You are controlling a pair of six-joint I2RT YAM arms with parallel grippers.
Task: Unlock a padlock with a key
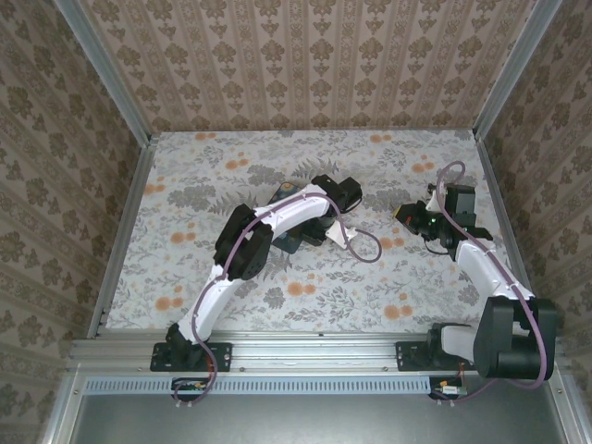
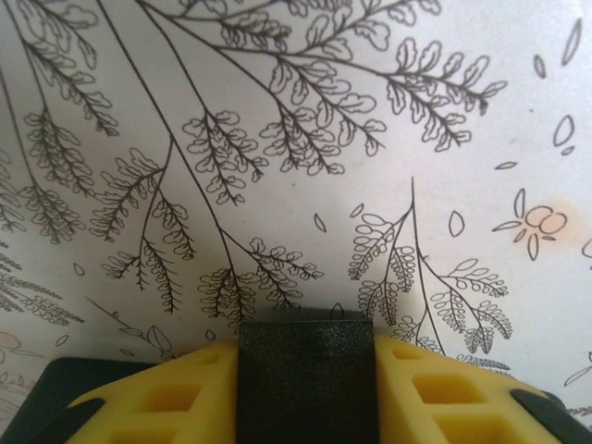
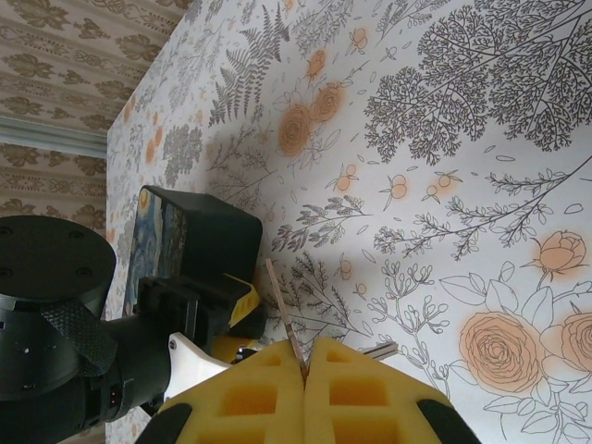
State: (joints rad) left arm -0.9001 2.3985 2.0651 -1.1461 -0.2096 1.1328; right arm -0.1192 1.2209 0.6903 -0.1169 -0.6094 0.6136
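The padlock (image 3: 199, 242) is a dark box with a blue painted face, and it stands on the flowered table. My left gripper (image 3: 231, 310) is closing on the padlock's near end. In the left wrist view, a black textured block (image 2: 306, 379) fills the gap between the yellow fingers (image 2: 157, 398). My right gripper (image 3: 305, 365) is shut on the key (image 3: 285, 305). The key's slim blade sticks out past the pads, towards the padlock but short of it. In the top view, the right gripper (image 1: 410, 215) is to the right of the padlock (image 1: 296, 240) and the left gripper (image 1: 313, 236).
A second small metal piece (image 3: 379, 350) pokes out beside the right pads. The left arm's black wrist motor (image 3: 51, 314) and white link (image 1: 296, 211) lie close to the padlock. A wallpapered wall (image 1: 305, 65) and metal rails enclose the table (image 1: 231, 166).
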